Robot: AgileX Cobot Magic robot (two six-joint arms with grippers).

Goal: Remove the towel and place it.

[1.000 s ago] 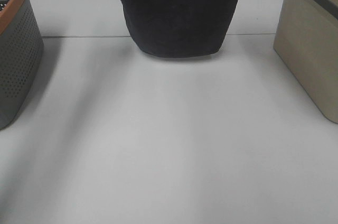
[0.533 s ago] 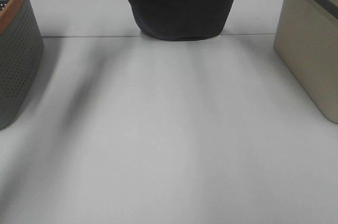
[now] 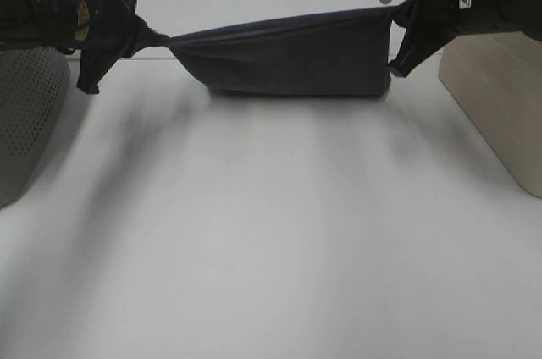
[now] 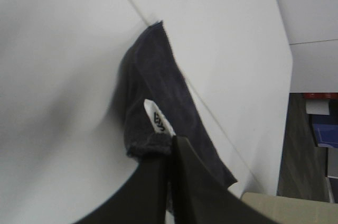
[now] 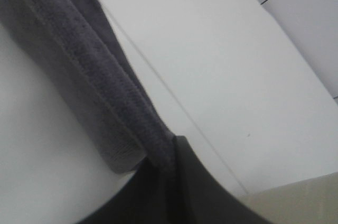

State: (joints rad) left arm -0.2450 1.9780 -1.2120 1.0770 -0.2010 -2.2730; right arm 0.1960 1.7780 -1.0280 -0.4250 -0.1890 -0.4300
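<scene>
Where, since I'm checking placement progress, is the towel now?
In the exterior high view the towel hangs stretched across the upper middle, held between the left gripper and the right gripper.

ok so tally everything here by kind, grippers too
towel: 1
baskets: 2 (grey basket, beige basket)
grippers: 2 (left gripper, right gripper), each shut on a towel corner
total: 5
</scene>
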